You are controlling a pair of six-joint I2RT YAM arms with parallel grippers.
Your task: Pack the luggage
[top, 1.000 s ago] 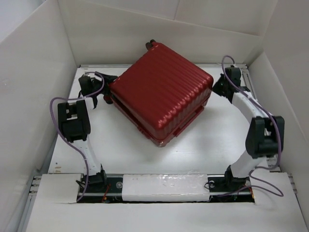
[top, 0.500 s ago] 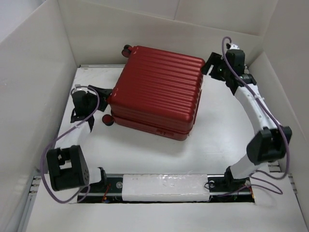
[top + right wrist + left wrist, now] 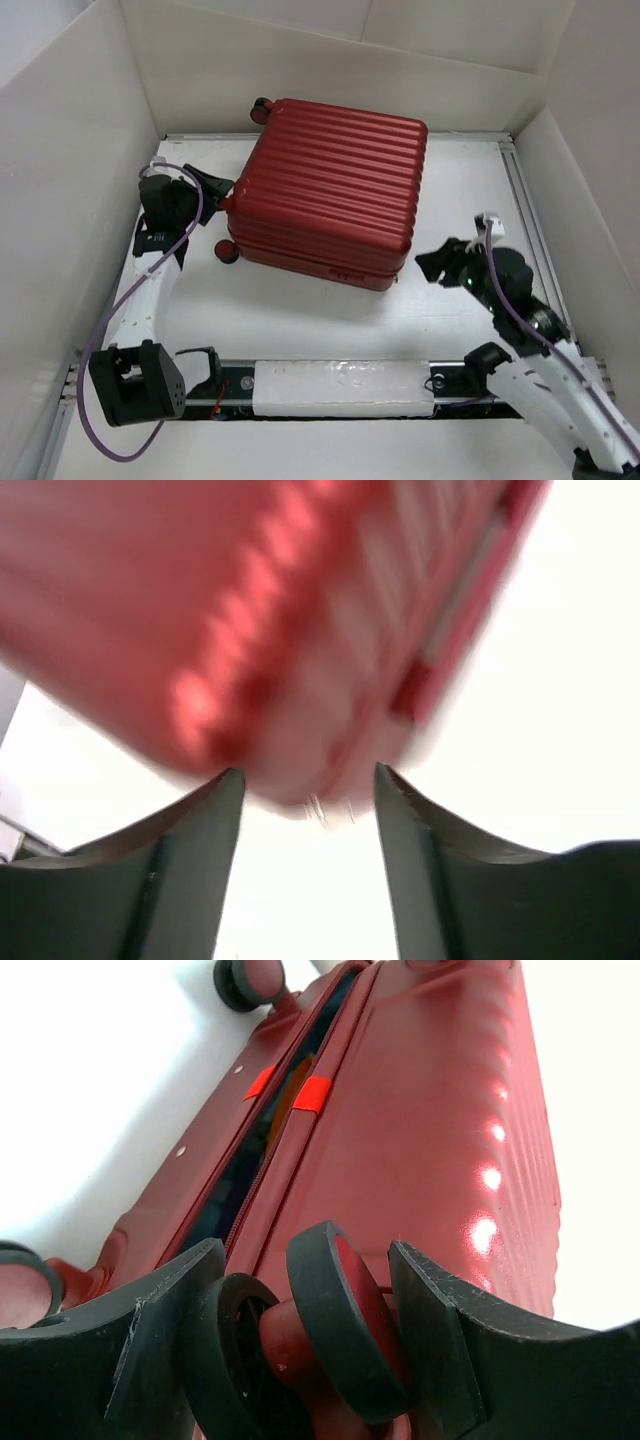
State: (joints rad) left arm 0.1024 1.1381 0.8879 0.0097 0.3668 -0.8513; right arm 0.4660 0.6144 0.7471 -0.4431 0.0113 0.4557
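I see the big dark red hard suitcase with the ribbed shell [image 3: 335, 185] lying flat on the white desk [image 3: 300, 315], closer to the far wall. Its two halves are almost shut, with a thin gap along the side. My left hand [image 3: 218, 193] is at its left corner, fingers spread around a small red wheel [image 3: 335, 1325], not squeezing it. My right hand [image 3: 432, 264] is loose and holds nothing. It is near the front right corner, not touching.

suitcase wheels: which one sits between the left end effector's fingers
The twin wheel at the left corner; the far wheel and near wheel lie outside them.
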